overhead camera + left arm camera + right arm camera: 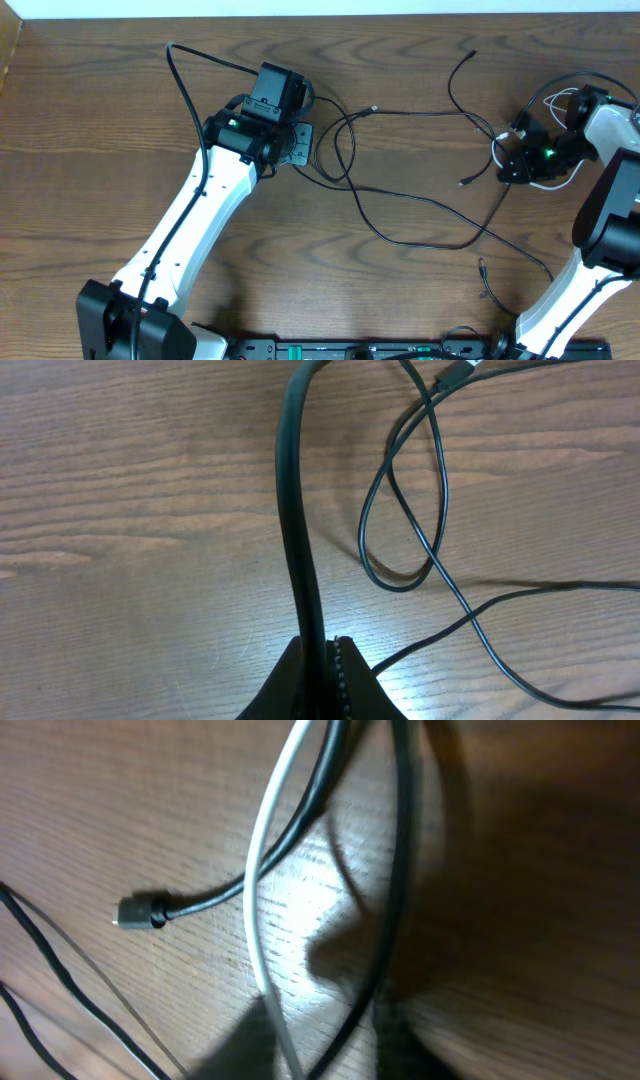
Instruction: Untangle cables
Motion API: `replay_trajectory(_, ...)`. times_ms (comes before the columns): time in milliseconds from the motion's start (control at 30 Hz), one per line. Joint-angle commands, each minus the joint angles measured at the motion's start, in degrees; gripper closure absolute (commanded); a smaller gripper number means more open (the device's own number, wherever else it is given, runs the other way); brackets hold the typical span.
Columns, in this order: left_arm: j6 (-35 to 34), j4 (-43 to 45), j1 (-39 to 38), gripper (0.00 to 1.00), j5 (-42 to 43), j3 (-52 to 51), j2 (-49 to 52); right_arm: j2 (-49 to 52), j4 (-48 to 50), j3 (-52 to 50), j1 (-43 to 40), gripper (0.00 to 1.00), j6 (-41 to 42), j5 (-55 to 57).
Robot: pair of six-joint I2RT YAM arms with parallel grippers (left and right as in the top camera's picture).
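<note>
- The overhead view alone gives you the whole layout. The black cables [420, 112] sprawl in loose, crossing curves over the middle of the table [100, 100], between the two arms.
- In that same view the left gripper [297, 143] sits at the left end of the tangle. The right gripper [508, 165] is low at the right end, with pale strands curling around it.
- The overhead view does not let you judge either grip; the wrist views get you closer.
- In the left wrist view the left gripper [325, 645] is clamped on one black cable [295, 510]. It rises straight from between the closed fingers and runs off the top of the picture.
- Beside that held strand, the same view shows you a thin black loop [398, 584] lying flat on the wood. It crosses itself, and a small connector [460, 372] lies near the top edge.
- In the right wrist view you see a white cable [262, 850] and dark strands running down toward the right gripper [320, 1055]. The fingers there are only blurred dark shapes, so you cannot tell whether they have closed on anything.
- Only that view gives you a close look at a black plug [140, 910]. It lies free on the table, left of the white cable.
</note>
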Motion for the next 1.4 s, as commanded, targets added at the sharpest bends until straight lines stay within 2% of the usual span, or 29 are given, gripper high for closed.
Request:
replay_trajectory(0,-0.55,0.04,0.13,0.92,-0.04,0.33,0.39,0.55,-0.57,-1.27,-0.07,0.99,-0.48,-1.05)
replay_trajectory(167,-0.55,0.07,0.13,0.93,-0.04,0.33,0.39,0.52,-3.28,0.15,-0.90,0.99,-0.52,-0.81)
replay_trajectory(333,-0.55,0.04,0.13,0.92,-0.04,0.33,0.39,0.52,-10.91,6.60,-3.10,0.99,-4.22,-5.35)
replay_trajectory(500,-0.55,0.04,0.13,0.93,-0.04,0.33,0.39,0.48,-15.21,14.49,-5.01,0.99,-0.68,-9.25)
replay_trajectory(633,-0.55,0.07,0.13,0.93,-0.04,0.33,0.39,0.46,-12.87,19.82,-5.33,0.99,12.31,-9.20)
replay_trajectory(733,-0.55,0.15,0.13,0.92,-0.04,0.33,0.39,0.46,-6.88,21.35,-5.14,0.99,24.70,-11.85)
replay_trajectory(833,-0.55,0.31,0.13,0.93,-0.04,0.33,0.39,0.46,-1.29,21.40,-4.90,0.99,31.85,-15.87)
replay_trajectory(1033,-0.55,0.02,0.13,0.93,-0.04,0.33,0.39,0.48,7.17,21.31,-3.54,0.99,41.57,-21.84)
replay_trajectory(1100,-0.55,0.07,0.13,0.93,-0.04,0.33,0.39,0.48,8.70,21.31,-3.02,0.92,44.00,-21.84)
replay_trajectory(1167,-0.55,0.07,0.13,0.93,-0.04,0.33,0.39,0.48,8.74,21.31,-2.60,0.86,43.98,-21.84)
replay_trajectory(1367,-0.55,0.07,0.13,0.93,-0.04,0.33,0.39,0.48,5.92,21.16,-1.49,0.84,43.67,-16.92)
